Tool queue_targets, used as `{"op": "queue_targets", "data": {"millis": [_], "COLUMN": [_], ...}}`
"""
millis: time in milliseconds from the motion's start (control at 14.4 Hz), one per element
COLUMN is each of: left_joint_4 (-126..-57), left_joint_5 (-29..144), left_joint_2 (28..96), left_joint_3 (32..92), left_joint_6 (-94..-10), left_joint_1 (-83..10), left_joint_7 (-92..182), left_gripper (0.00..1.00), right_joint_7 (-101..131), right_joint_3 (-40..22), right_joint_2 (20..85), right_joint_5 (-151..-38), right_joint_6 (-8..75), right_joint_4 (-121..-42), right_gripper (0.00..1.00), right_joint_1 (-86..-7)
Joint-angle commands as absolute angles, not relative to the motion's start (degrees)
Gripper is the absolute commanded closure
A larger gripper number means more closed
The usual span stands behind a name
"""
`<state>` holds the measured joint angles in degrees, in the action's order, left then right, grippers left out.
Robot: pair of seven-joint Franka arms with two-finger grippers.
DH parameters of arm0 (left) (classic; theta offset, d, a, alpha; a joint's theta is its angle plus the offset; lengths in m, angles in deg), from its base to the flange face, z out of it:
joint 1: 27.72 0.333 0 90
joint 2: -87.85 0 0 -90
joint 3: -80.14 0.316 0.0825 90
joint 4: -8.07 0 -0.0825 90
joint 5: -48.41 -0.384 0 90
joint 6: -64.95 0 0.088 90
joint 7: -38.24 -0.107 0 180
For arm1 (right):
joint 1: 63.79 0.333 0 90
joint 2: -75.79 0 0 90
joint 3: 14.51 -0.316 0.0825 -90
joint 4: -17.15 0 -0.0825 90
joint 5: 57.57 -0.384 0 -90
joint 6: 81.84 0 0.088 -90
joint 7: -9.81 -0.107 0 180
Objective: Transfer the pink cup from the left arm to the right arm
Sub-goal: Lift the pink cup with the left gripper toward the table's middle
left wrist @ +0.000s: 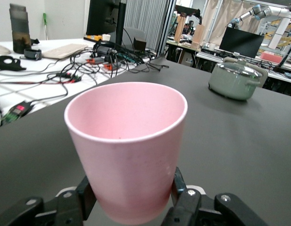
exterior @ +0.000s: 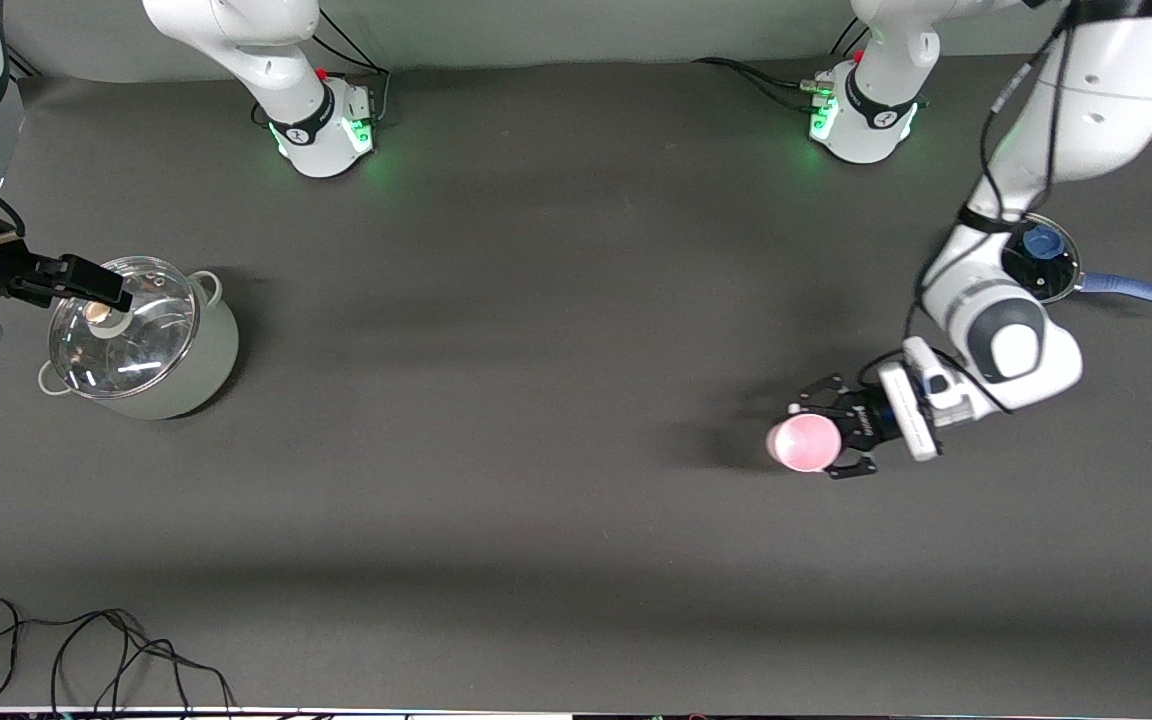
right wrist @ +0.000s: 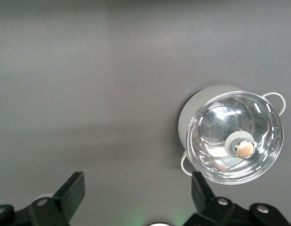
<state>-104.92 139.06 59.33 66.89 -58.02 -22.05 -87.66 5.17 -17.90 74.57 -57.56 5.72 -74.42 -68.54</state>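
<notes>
pink cup in the left tool's grasp

pink cup (exterior: 803, 443) sits clamped between the two fingers of the left tool (exterior: 838, 440), upright, mouth open to the front camera. we see in the left wrist view the cup (left wrist: 128, 150) filling the middle of the picture, with the black fingers (left wrist: 180, 190) pressed on either side of its lower wall. its base hangs well above the dark table (exterior: 536, 400). it is toward the left arm's end of the table, nearer to the front camera than the dark pan with the blue handle (exterior: 1141, 291), which lies partly under the left arm.

the right tool (exterior: 91, 290) hangs over the lidded pale-green pot (exterior: 151, 340) at the right arm's end of the table, its fingers spread wide and gripping nothing. in the right wrist view we see the pot's glass lid (right wrist: 235, 143) with its round knob (right wrist: 244, 149) from above, and the tool's two fingers (right wrist: 72, 190) well apart, with bare table between them.

the cup and the pot are well apart, with a wide stretch of table between them. a loose black cable (exterior: 106, 650) lies on the table's edge nearest the front camera, toward the right arm's end.
</notes>
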Motion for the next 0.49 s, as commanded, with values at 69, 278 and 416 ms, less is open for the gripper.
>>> {"op": "queue_targets", "data": {"millis": [69, 278, 416], "left_joint_4": [-109.35, -109.26, -108.83], "left_joint_5": [142.54, 142.63, 143.24], "left_joint_2": [66.49, 70.09, 72.55], "left_joint_3": [60.04, 51.17, 44.93], "left_joint_6": [-65.37, -75.98, -83.72], "left_joint_1": [-22.71, -22.71, -22.71], "left_joint_7": [-82.80, -80.41, -75.87], "left_gripper": [0.62, 0.62, 0.62], "right_joint_7": [-4.72, -21.16, -32.93], "right_joint_3": [-18.64, -19.51, -19.69], "right_joint_2": [73.24, 73.24, 73.24], "right_joint_5": [-57.66, -57.84, -59.14], "right_joint_6": [4.20, 4.20, 4.11], "right_joint_4": [-70.56, -70.30, -69.86], "right_gripper": [0.01, 0.01, 0.01], "right_joint_1": [-68.09, -66.52, -63.46]}}
